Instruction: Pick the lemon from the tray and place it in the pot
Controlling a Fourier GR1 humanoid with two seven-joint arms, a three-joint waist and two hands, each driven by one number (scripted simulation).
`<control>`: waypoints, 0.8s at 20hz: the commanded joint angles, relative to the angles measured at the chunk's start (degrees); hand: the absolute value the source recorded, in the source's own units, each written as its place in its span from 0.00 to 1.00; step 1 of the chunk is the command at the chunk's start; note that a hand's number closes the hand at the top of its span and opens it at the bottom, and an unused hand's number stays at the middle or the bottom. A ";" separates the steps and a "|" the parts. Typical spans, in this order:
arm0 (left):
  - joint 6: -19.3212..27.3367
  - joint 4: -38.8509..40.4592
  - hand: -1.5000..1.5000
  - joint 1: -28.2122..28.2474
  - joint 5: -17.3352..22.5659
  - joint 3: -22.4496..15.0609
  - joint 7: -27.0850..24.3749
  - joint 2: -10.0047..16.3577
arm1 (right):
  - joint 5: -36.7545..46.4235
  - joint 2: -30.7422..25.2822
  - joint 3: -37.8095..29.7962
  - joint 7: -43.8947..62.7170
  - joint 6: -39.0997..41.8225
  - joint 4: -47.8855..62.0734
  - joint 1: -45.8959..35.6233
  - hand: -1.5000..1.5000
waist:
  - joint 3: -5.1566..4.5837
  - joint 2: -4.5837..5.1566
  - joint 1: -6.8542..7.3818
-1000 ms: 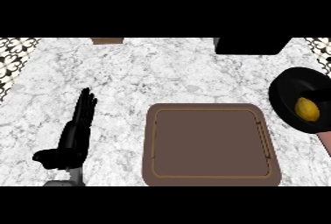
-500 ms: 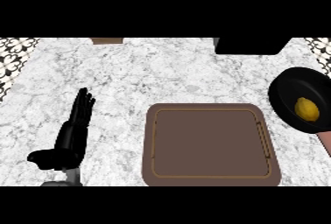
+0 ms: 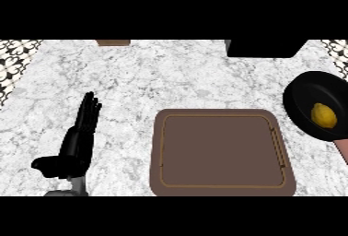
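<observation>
lemon (image 3: 324, 115) sits inside the black pot (image 3: 302, 99) at the right edge of the view, lying on the pot floor toward its right side, nothing touching it. pot stands on the worktop (image 3: 170, 73) just right of the tray (image 3: 221, 154), apart from it; pinkish handle (image 3: 342, 150) runs off from the pot toward lower right. tray is brown, squarish, shows only its bare floor, no lemon on it. left hand (image 3: 78, 138) is well left of the tray, over the worktop, fingers straight and held together pointing up the view, thumb out to the side, holding nothing. right hand shows nowhere in the view. judgement: pick and place both look done, since the lemon is in the pot and no hand is on it; nothing of the task seems left beyond keeping the hands away. dark box (image 3: 265, 48) at top right and small brown object (image 3: 112, 43) at the top edge are far from the action.
</observation>
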 commanded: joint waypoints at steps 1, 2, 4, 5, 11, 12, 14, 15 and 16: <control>-1.07 2.47 0.50 0.20 0.25 0.84 -3.62 0.19 | -2.28 -5.75 -1.53 -4.38 2.80 5.83 1.32 0.00 | 0.06 0.27 0.44; 0.00 1.74 0.50 2.38 -1.07 -1.51 -4.45 -1.73 | -2.64 -5.28 -1.61 -6.49 2.62 6.27 3.12 0.00 | 0.06 0.19 0.36; 0.90 2.30 0.50 -4.35 -1.04 0.35 1.03 -0.86 | -3.14 -6.18 -0.84 -6.51 2.78 7.59 1.90 0.00 | 0.08 0.24 0.27; 0.09 1.37 0.50 0.78 -0.84 -0.33 -2.35 -1.00 | -3.63 -7.20 -0.87 -7.28 3.49 7.94 3.15 0.00 | 0.05 0.14 0.36; -2.45 1.57 0.50 -0.16 1.60 2.42 -1.90 1.18 | -7.19 -8.09 -3.46 -10.47 2.48 10.61 5.11 0.00 | 0.13 0.27 0.49; -1.18 2.55 0.50 0.58 -0.11 0.41 -3.71 -0.75 | -7.78 -9.94 -3.97 -9.05 3.15 10.92 4.80 0.00 | 0.14 0.29 0.47; -2.09 1.50 0.50 1.59 0.12 0.30 -3.50 -0.05 | -8.88 -10.02 -5.15 -9.19 0.57 11.44 5.52 0.00 | 0.15 0.28 0.56; -1.45 1.43 0.50 -0.54 1.17 1.64 -2.53 -0.44 | -9.77 -10.47 -5.60 -11.00 2.52 11.30 7.66 0.00 | 0.13 0.18 0.13; -1.26 3.48 0.50 -0.64 0.14 1.44 -3.44 -0.32 | -9.97 -10.25 -5.96 -11.23 2.49 12.27 7.62 0.00 | 0.21 0.39 0.39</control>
